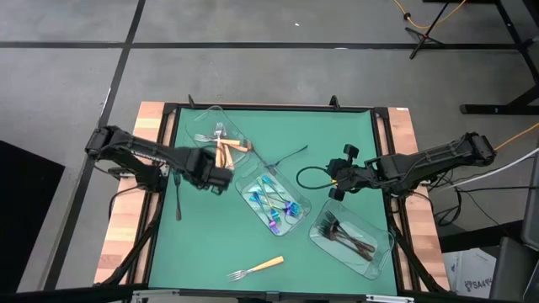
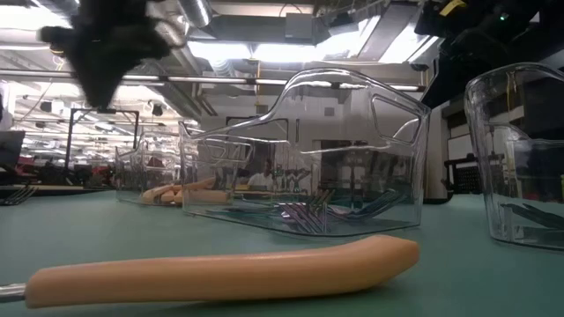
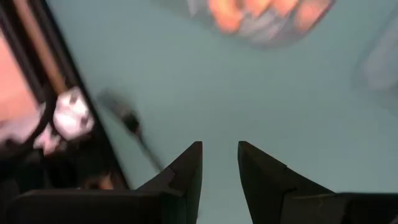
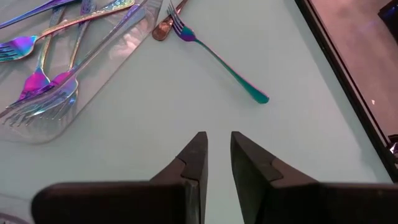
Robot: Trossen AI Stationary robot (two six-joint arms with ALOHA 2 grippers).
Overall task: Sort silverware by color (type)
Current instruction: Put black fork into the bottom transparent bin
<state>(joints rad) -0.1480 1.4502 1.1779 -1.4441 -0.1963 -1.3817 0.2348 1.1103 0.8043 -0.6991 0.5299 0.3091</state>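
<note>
Three clear trays stand on the green mat: a far-left one (image 1: 221, 139) with orange-handled pieces, a middle one (image 1: 274, 202) with iridescent forks, and a near-right one (image 1: 349, 237) with dark forks. Loose on the mat lie an orange-handled fork (image 1: 257, 268) near the front edge, an iridescent fork (image 4: 217, 59) between the far and middle trays, and a dark utensil (image 1: 178, 198) at the left edge. My left gripper (image 3: 219, 163) hangs open over bare mat, between the dark utensil and the middle tray. My right gripper (image 4: 217, 155) stands slightly open above the mat, right of the middle tray, holding nothing.
A black cable loop (image 1: 312, 178) curls beside my right gripper. In the low view the orange fork's handle (image 2: 220, 269) lies across the foreground before the trays. Dark frame rails and wooden strips (image 1: 126, 227) border the mat. Bare mat lies at the near left.
</note>
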